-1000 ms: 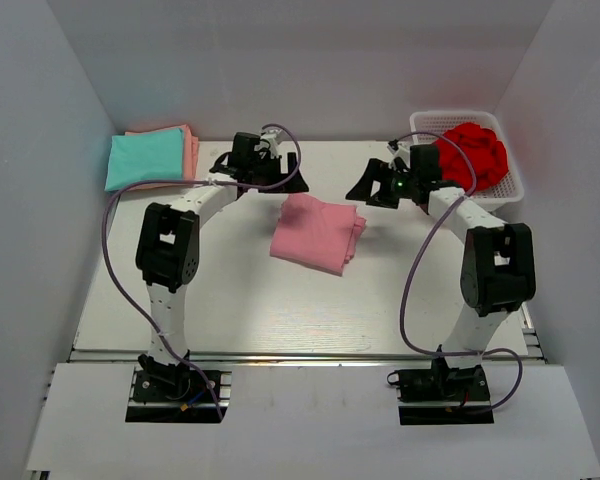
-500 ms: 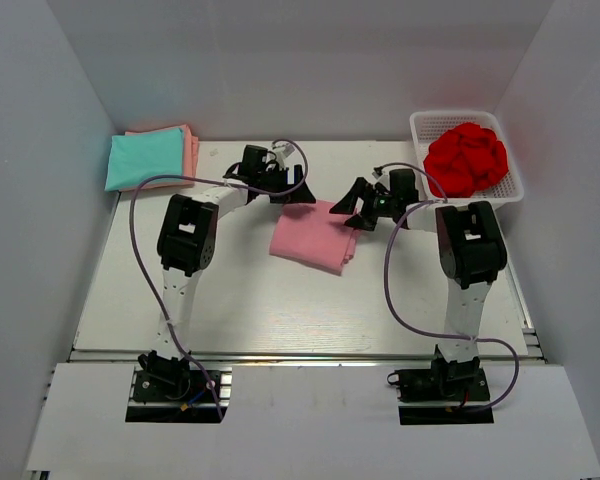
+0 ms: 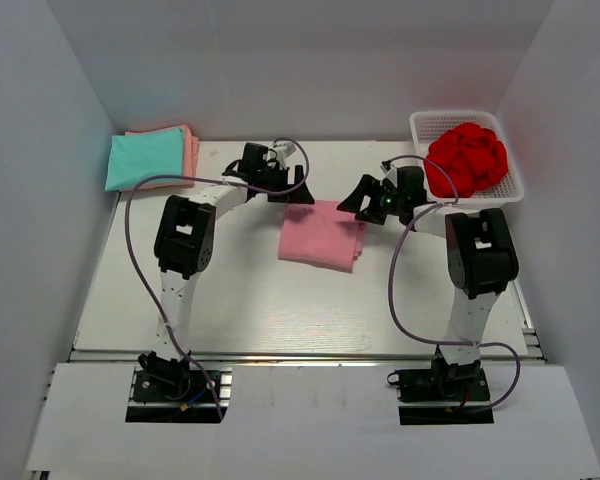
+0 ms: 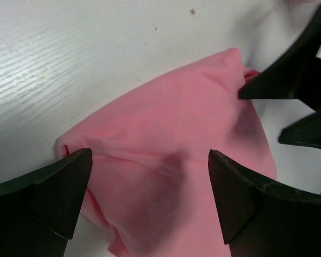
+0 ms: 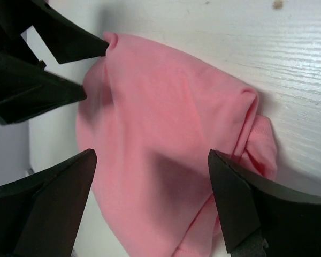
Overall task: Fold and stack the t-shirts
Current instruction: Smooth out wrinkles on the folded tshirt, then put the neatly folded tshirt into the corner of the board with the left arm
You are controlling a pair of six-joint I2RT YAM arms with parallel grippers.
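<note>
On the bench (image 3: 230,290), the folded pink t-shirt (image 3: 320,238) lies just nearward of both wide-open, empty jaws, one at each far corner; arms equally near.

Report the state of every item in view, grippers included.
pink t-shirt: folded, lying on table
teal t-shirt: folded, atop salmon-orange t-shirt
salmon-orange t-shirt: folded, under teal
red cloth: crumpled in white basket
left gripper: open, above pink t-shirt
right gripper: open, above pink t-shirt
</note>
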